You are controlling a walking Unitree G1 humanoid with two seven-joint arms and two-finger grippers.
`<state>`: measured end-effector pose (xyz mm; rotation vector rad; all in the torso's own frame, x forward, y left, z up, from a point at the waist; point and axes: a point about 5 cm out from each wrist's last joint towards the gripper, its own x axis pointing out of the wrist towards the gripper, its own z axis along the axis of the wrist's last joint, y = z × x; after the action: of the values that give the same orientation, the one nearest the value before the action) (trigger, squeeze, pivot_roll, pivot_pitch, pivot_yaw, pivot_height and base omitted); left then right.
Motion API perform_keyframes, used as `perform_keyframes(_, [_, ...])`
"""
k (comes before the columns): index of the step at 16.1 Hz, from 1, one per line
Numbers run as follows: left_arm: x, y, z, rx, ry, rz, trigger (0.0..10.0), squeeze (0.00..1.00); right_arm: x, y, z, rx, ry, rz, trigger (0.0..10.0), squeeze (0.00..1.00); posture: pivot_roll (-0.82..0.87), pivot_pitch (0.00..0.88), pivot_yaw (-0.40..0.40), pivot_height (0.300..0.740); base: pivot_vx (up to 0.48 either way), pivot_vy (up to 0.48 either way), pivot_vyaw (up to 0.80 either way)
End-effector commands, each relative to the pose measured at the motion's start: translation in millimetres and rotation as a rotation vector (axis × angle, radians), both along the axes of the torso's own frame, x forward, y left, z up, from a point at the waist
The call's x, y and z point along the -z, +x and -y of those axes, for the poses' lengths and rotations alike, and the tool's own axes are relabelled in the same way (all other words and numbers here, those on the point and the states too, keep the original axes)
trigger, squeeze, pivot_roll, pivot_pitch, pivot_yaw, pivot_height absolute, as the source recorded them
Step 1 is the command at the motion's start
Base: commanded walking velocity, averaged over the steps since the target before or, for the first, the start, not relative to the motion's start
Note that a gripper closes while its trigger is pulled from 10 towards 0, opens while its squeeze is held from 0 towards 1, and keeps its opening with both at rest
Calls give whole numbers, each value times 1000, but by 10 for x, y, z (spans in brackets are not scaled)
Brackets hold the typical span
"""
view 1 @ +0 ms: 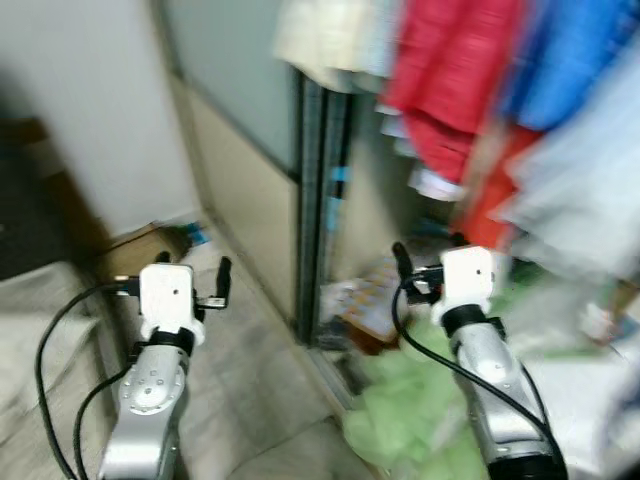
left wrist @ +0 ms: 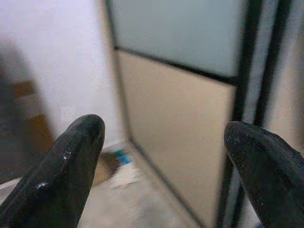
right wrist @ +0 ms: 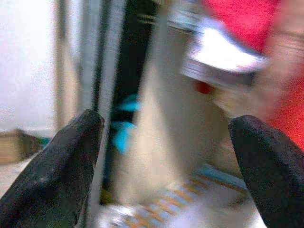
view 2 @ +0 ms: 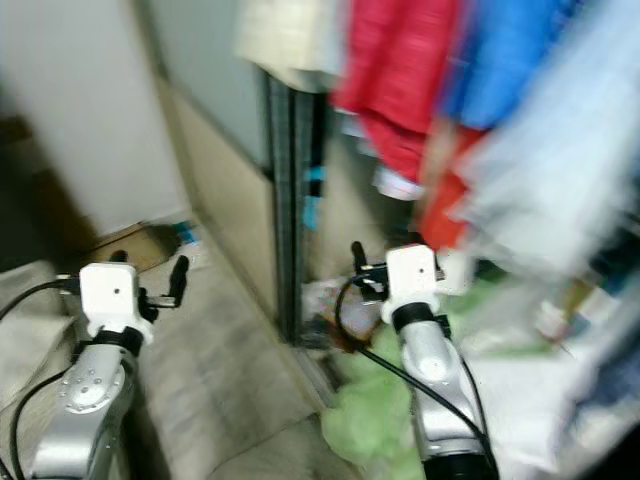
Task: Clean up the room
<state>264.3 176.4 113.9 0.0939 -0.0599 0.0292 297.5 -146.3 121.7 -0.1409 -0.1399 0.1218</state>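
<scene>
The head views are blurred by motion. A light green cloth (view 1: 410,400) lies crumpled on the floor at the foot of an open wardrobe. A patterned item (view 1: 365,300) lies just inside the wardrobe's bottom. My left gripper (view 1: 195,265) is raised before the sliding door (view 1: 250,190); its fingers (left wrist: 71,161) stand wide apart with nothing between them. Above the green cloth, my right gripper (view 1: 430,252) points into the wardrobe opening, open and empty, as the right wrist view's fingers (right wrist: 71,156) show.
Red (view 1: 450,70), blue (view 1: 580,60) and cream (view 1: 325,35) clothes hang in the wardrobe. A cardboard box (view 1: 140,250) sits by the white wall at the left. Grey fabric (view 1: 30,330) lies at the near left, white and pale items (view 1: 590,390) at the right.
</scene>
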Motion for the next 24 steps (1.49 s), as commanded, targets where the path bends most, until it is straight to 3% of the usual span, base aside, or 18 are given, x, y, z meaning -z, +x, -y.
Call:
perform_keyframes(1, [47,-17,-29,-4,8,-22,10000,0,-3,13,52,36,24,2,10000,0,1,0,-2,740,0,0,800])
perform_keyframes(6, [103,-39,-99,-13,28,-36,10000,0,54,-43,69,61,54,-20,10000,0,-11,0,-11,740,0,0,0])
perform_keyframes(7, [119,-51,-120,-39,18,-40,10000,0,50,-41,91,59,52,-19,941,0,-10,0,-18,740,0,0,0])
perform_keyframes(8, [131,-65,-130,-59,9,-42,10000,0,47,-35,114,56,53,-19,0,0,-8,0,-26,740,0,0,0])
perform_keyframes(10, [141,-98,-120,-68,11,-35,10000,0,38,-21,132,43,54,-16,0,0,-5,0,-30,740,0,0,0])
perform_keyframes(11, [154,-118,-114,-72,-7,-34,3020,0,44,-8,139,49,50,-24,0,0,-1,0,-37,740,0,0,0])
perform_keyframes(12, [157,-122,-115,-80,-5,-34,2941,0,60,12,132,57,45,-33,0,0,4,0,-40,740,0,0,0])
perform_keyframes(13, [147,-108,-140,-91,3,-33,4824,0,68,18,121,57,48,-37,0,0,5,0,-40,740,0,0,0])
perform_keyframes(14, [133,-91,-157,-96,11,-31,8000,0,70,24,115,56,51,-39,0,0,5,0,-40,740,0,0,0])
perform_keyframes(15, [103,-56,-184,-93,19,-23,10000,0,64,37,109,55,52,-39,0,0,7,0,-37,740,0,0,0])
perform_keyframes(16, [85,-43,-193,-76,-9,-16,10000,0,61,44,105,44,64,-41,0,0,7,0,-37,740,0,0,0])
perform_keyframes(17, [70,-43,-199,-69,-30,-8,10000,247,59,47,105,36,75,-42,0,0,7,0,-37,740,0,0,0])
perform_keyframes(18, [90,-68,-197,-51,-59,-17,10000,1000,78,35,112,35,80,-53,10000,1000,0,0,-29,740,0,0,0])
perform_keyframes(24, [172,-96,-100,-22,-84,-47,10000,1000,141,19,68,14,105,-79,10000,1000,2,0,-25,740,0,0,0])
